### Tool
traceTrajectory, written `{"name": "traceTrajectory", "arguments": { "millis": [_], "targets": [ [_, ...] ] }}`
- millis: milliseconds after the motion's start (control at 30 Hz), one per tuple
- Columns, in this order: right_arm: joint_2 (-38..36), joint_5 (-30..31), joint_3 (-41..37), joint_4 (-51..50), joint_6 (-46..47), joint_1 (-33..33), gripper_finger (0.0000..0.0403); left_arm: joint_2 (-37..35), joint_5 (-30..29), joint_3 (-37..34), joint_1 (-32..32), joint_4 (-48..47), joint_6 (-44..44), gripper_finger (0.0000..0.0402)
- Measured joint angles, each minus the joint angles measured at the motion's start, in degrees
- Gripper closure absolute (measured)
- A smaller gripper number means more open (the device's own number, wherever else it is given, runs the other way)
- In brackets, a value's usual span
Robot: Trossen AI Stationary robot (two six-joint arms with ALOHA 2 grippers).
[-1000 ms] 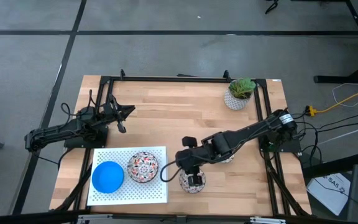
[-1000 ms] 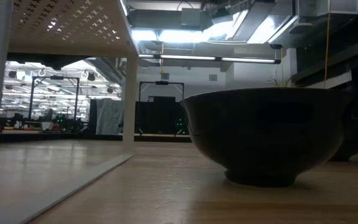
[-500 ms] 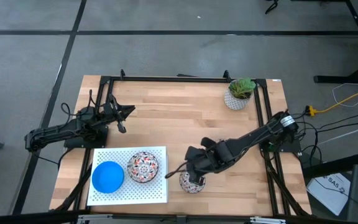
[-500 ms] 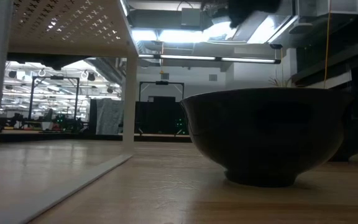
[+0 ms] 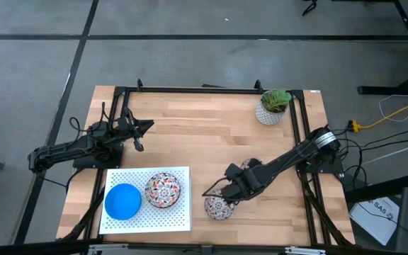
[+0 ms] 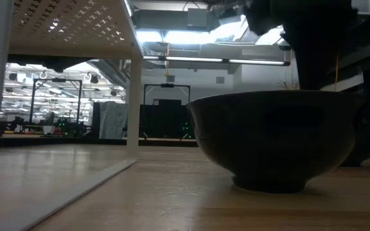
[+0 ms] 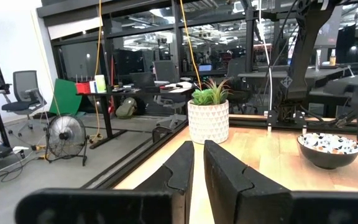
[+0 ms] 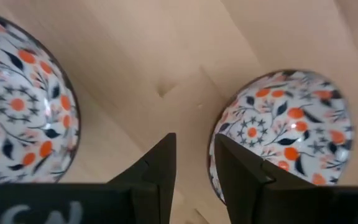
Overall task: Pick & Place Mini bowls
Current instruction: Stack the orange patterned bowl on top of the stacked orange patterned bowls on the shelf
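Observation:
Two loose white bowls with a red-and-dark floral pattern show in the right wrist view. One bowl [image 8: 284, 130] is at my right gripper [image 8: 194, 140] and the other bowl [image 8: 17, 99] lies apart on the wood. From above, the near bowl [image 5: 218, 207] sits on its foot by the table's near edge, with my right gripper [image 5: 218, 191] pointing nearly straight down at its far-right rim. The gripper is narrowly open, one finger over the bowl's inside and one outside. A blue bowl [image 5: 122, 201] and a floral bowl [image 5: 163, 190] sit on a white perforated tray [image 5: 183, 219]. My left gripper [image 7: 199, 144] is shut and waits at the table's left. My right gripper straddles the floral bowl's rim [image 8: 214, 155] from above, its arm reaching in from the table's far right. One finger [image 8: 241, 174] is over the inside, the other [image 8: 160, 168] outside with bare wood between it and the rim. Whether the inner finger touches, I cannot tell. The bowl stands on the table.
A white pot with a green plant [image 5: 271, 106] stands at the far right corner. The black frame rails [image 5: 190, 91] run along the table's far and side edges. Bare wood [image 5: 204, 134] lies between the two arms. In the low view the bowl [image 6: 272, 138] fills the foreground.
My right gripper has drawn back toward the table's right and sunk lower, turning to point nearly straight down at the bowl's far-right rim. In the low view the arm has come down into sight above the bowl. The bowl has stayed in place.

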Motion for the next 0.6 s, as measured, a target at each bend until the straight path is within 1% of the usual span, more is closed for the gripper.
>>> {"name": "traceTrajectory", "arguments": {
  "millis": [167,467,600],
  "targets": [
    [0.0,-1.8,-3.9,4.1,-0.5,0.0,0.0292,0.0,0.0,0.0,0.0,0.0,0.0,0.0370],
    [0.0,-1.8,-8.0,4.9,0.0,-0.3,0.0292,0.0,0.0,0.0,0.0,0.0,0.0,0.0370],
    [0.0,-1.9,-9.3,5.1,2.0,-0.3,0.0292,0.0,0.0,0.0,0.0,0.0,0.0,0.0368]
  ]
}}
